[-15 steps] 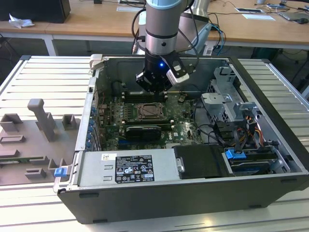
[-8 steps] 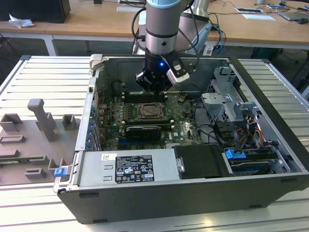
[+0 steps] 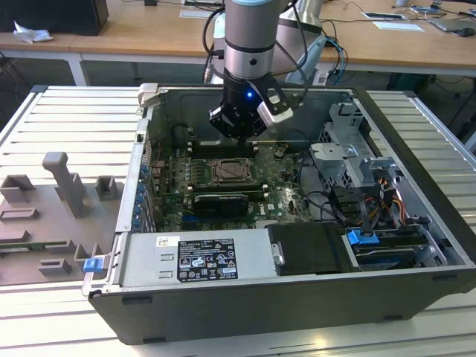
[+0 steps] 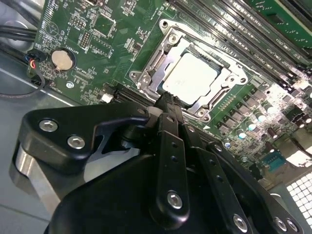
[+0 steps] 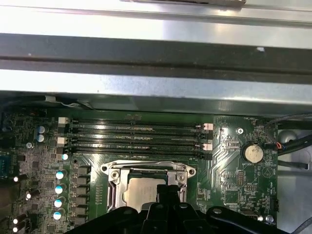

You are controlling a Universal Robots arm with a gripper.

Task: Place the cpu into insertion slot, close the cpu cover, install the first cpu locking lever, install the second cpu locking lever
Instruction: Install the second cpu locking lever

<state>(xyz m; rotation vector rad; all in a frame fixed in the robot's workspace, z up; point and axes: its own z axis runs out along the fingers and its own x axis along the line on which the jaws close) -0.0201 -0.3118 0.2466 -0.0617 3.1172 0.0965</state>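
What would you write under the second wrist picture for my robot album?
Robot gripper hovering at the edge of the chip, which sits in its socket under the metal cover on the green board.

Pale silver-beige cpu [image 4: 197, 78], grey-rimmed insertion slot [image 4: 146, 78], green circuit board [image 4: 97, 44].

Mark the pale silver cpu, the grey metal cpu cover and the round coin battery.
pale silver square cpu [image 4: 197, 78], second wrist view, top face.
grey metal cpu cover [image 4: 155, 61], second wrist view, frame edge.
round silver coin battery [image 5: 253, 153], first wrist view, centre.

Lab (desks [image 3: 223, 41] behind); slatted workbench [image 3: 74, 126]
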